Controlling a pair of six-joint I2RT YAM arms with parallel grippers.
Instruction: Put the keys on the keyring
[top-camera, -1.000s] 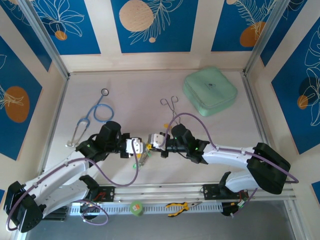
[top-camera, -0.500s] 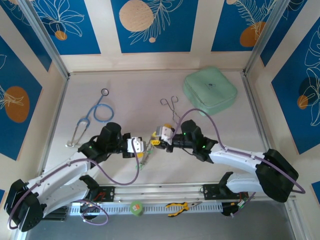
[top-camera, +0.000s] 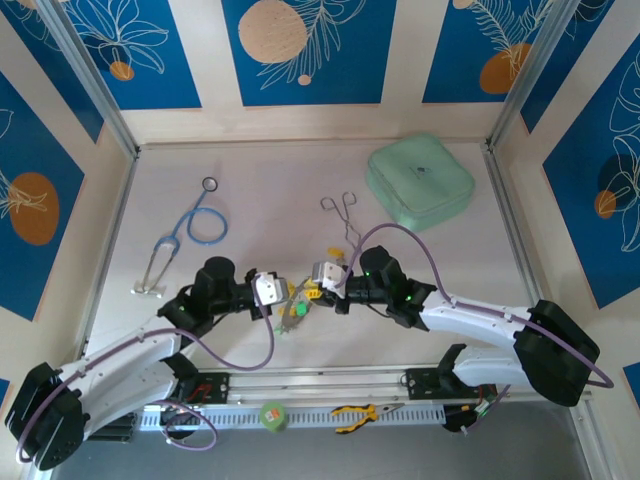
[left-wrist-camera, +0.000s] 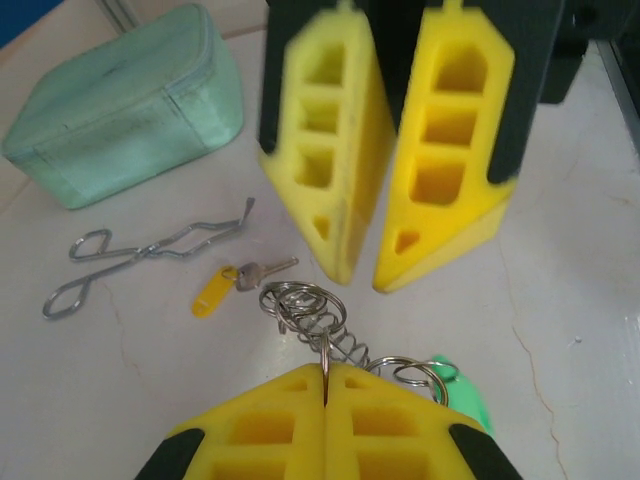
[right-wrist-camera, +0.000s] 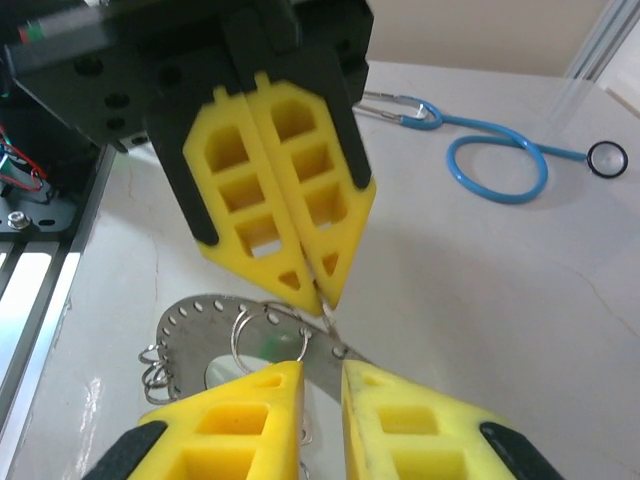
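My right fingers (left-wrist-camera: 445, 150), shut a second ago, now stand apart beside my left fingers (left-wrist-camera: 265, 430), which clamp a loop of the silvery perforated metal keyring (right-wrist-camera: 190, 320) mid-bench (left-wrist-camera: 570, 300). Yellow-headed metal key (left-wrist-camera: 212, 292) lies loose, so likely regrasp.

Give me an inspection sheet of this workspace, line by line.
Surface: pale table, thin cracks.
Job's things: keyring between the grippers; yellow key on the table near it.
Clutter: stethoscope, forceps, green pouch.
Grippers: left gripper shut on keyring; right gripper open beside it.
Cables: purple cables loop along both arms.
Surroundings: blue leaf-print panels; pliers on front rail.
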